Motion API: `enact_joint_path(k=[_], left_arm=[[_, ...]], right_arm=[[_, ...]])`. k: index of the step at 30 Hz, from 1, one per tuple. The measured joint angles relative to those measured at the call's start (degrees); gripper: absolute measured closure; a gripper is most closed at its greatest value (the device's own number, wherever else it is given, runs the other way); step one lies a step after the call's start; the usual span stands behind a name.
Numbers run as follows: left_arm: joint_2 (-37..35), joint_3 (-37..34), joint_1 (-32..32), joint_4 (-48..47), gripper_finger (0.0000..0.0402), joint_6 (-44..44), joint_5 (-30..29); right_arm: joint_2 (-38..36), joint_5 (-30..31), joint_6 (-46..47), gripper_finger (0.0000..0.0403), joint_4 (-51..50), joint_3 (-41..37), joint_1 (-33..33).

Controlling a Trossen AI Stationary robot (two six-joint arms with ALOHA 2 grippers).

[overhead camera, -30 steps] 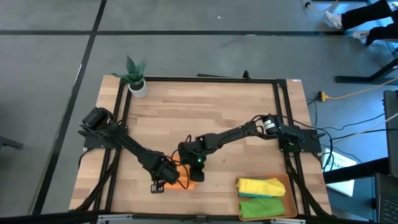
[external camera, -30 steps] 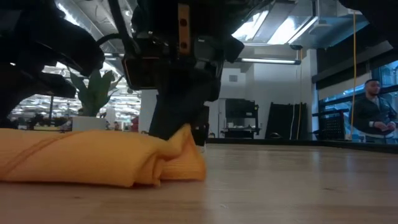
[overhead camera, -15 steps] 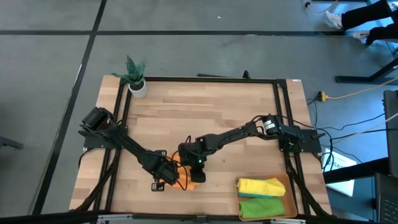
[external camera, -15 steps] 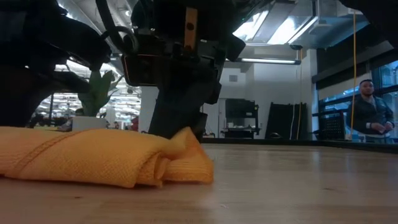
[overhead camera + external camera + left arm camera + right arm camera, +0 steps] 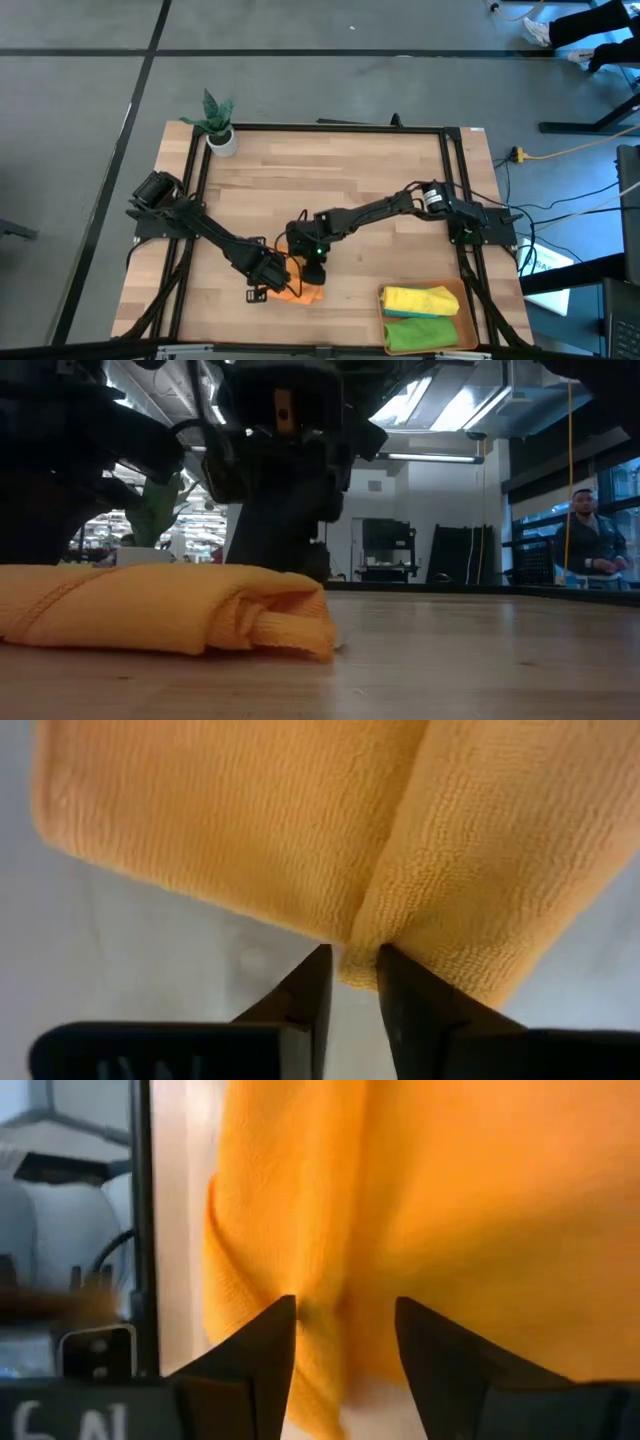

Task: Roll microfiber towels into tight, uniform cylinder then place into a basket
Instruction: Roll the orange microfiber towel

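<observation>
The orange towel (image 5: pixel 303 292) lies rolled near the table's near edge, a long roll on the wood in the low view (image 5: pixel 160 610). My left gripper (image 5: pixel 275 280) points down over it, open, its tips (image 5: pixel 350 965) on either side of a fold's end. My right gripper (image 5: pixel 312 265) slants down at the roll from the far right, open, with its fingers (image 5: pixel 345 1330) astride the cloth (image 5: pixel 450 1200). The basket (image 5: pixel 460 300) at the near right holds a yellow rolled towel (image 5: pixel 418 300) and a green one (image 5: pixel 420 332). My left gripper has the end of the towel's fold (image 5: pixel 352 972) between its parted fingertips, coming from above; whether the fingers touch it I cannot tell. My right gripper stands open over the roll's edge (image 5: pixel 320 1330); whether it touches the cloth I cannot tell.
A small white pot with a green plant (image 5: pixel 220 135) stands at the table's far left corner. A black frame (image 5: pixel 320 127) runs along the table's edges. Bare wood lies between the pot and the arms. A person (image 5: pixel 592 540) stands in the room beyond the table.
The roll's right end, which stood pinched up in a peak, has sunk back, and the towel now lies lower and flatter on the table. Both arms have stayed over it.
</observation>
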Motion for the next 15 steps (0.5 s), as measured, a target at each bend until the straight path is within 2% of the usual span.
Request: enact_joint_path(k=[5, 12, 15], left_arm=[[-1.53, 0.07, -0.42, -1.24, 0.0330, -0.81, -1.10], [-6.54, 0.07, -2.21, -2.20, 0.0330, -2.18, -5.25], [-7.73, 0.07, -3.48, -2.55, 0.0330, -2.16, -6.59]], right_arm=[[-2.64, 1.02, -2.52, 0.0229, -0.73, 0.00, 0.03], [-6.58, 11.37, -7.04, 0.0229, -2.83, 0.11, 2.40], [-6.89, 13.99, -10.20, 0.0229, -3.06, 0.09, 4.56]])
